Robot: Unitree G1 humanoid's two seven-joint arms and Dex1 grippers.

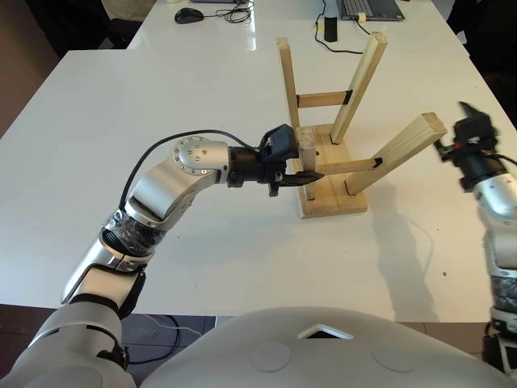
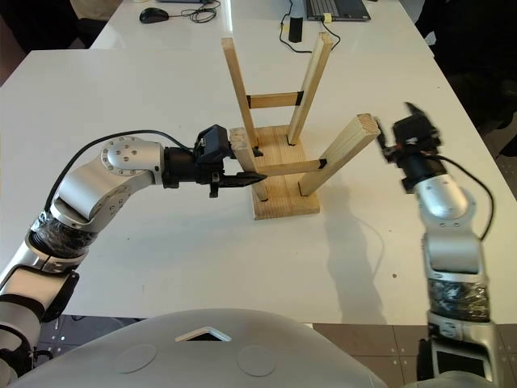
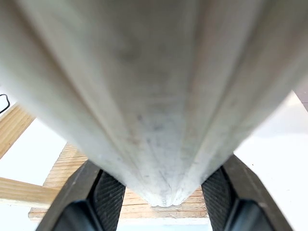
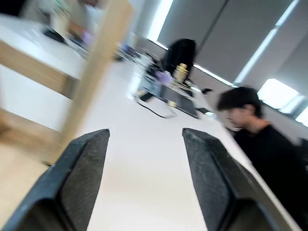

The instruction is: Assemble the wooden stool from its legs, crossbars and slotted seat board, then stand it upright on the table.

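Note:
The stool lies upside down on the white table, its slotted seat board [image 1: 329,200] flat and the legs pointing up. Two back legs [image 1: 287,81] [image 1: 361,77] stand joined by a crossbar [image 1: 321,99]. The front right leg [image 1: 400,149] leans outward, and a second crossbar [image 1: 349,166] runs from it toward the front left leg [image 1: 305,148]. My left gripper [image 1: 309,175] is shut on that front left leg; its pale wood [image 3: 154,110] sits between the dark pads [image 3: 108,192]. My right gripper [image 2: 408,129] is open just beside the leaning leg's tip, its fingers [image 4: 84,168] holding nothing.
At the far edge of the table lie a laptop [image 1: 370,8], a computer mouse [image 1: 188,14] and a small black object [image 1: 330,29] with cables. Bare white table spreads to the left of and in front of the stool.

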